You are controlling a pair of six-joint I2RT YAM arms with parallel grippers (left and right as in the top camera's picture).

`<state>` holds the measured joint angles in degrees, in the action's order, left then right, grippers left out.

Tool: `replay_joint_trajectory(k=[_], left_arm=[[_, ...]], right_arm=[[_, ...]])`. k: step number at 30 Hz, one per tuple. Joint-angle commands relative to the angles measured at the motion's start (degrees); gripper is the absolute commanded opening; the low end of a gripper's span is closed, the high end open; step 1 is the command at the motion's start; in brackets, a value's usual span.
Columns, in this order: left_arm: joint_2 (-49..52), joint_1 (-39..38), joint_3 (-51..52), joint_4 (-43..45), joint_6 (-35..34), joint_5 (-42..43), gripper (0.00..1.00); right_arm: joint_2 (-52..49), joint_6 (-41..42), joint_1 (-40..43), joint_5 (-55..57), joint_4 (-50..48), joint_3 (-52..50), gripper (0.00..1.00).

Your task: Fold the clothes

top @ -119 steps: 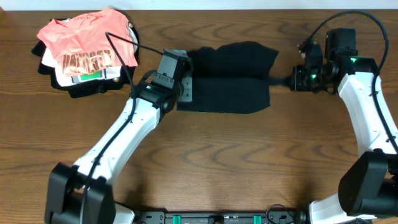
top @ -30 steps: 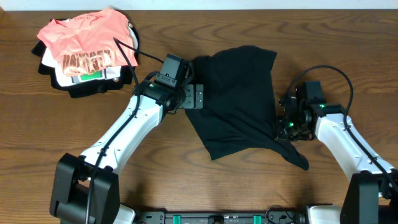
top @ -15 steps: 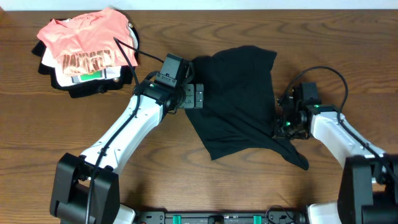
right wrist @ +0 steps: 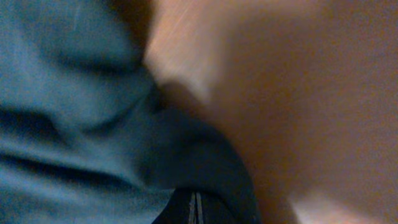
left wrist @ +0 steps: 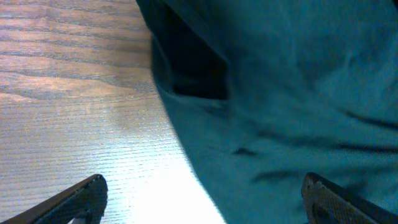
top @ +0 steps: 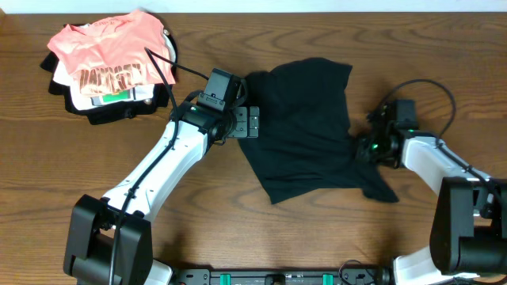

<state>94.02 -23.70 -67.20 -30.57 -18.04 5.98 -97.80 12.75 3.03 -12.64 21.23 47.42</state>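
Observation:
The clothes [top: 305, 127], a plain black limp garment, lie spread and wrinkled across the middle of the table, with a pointed tail trailing to the lower right. My left gripper [top: 254, 124] stands open at the garment's left edge. In the left wrist view that gripper [left wrist: 202, 202] straddles the cloth's edge [left wrist: 280, 93], one finger over bare wood and the other over fabric. My right gripper [top: 361, 149] sits low at the garment's right side. Its jaws [right wrist: 196, 211] are pressed together with the dark fabric [right wrist: 74, 124] bunched around them.
A pile of other clothes lies at the back left: a salmon-pink shirt [top: 111, 51] on top of a white folded garment [top: 111, 96] with a green mark. A thin black cable [top: 158, 63] arches over it. Bare wooden table [top: 301, 237] lies in front.
Since four seconds ago the black garment has been dragged out of a folded strip toward the front. In the last second the right gripper shifted slightly right and back, pulling the tail along. The left arm stayed still.

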Motion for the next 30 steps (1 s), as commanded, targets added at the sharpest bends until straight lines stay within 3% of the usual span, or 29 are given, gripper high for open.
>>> replay_joint_trajectory(k=[1,7,13,17,20,24,28,30], left_arm=[[0.4,0.3,-0.2,0.1,0.2,-0.7,1.00],[0.4,0.3,-0.2,0.1,0.2,-0.7,1.00],[0.4,0.3,-0.2,1.1,0.1,-0.7,1.00],[0.4,0.3,-0.2,2.1,0.1,-0.7,0.99],[0.4,0.3,-0.2,3.1,0.9,-0.7,1.00],[2.0,0.3,-0.2,8.1,7.5,-0.7,1.00],[7.3,0.3,-0.2,14.8,11.3,-0.7,1.00],[10.8,0.3,-0.2,17.6,12.6,-0.7,1.00]], right_arm=[[-3.1,1.6,4.5,9.9,-4.6,-1.4,0.01],[-3.2,1.1,7.7,14.7,-18.7,-1.4,0.01],[-5.2,-8.6,7.8,18.7,-37.3,-1.4,0.02],[-6.4,-10.7,7.9,18.8,-46.2,-1.0,0.05],[-5.0,-10.1,7.8,15.5,-44.8,1.1,0.07],[-1.0,-6.3,7.7,4.2,-33.6,5.3,0.17],[3.2,-5.5,6.9,-8.5,-24.4,8.2,0.48],[5.7,-4.8,6.2,-12.2,-21.3,8.5,0.56]])
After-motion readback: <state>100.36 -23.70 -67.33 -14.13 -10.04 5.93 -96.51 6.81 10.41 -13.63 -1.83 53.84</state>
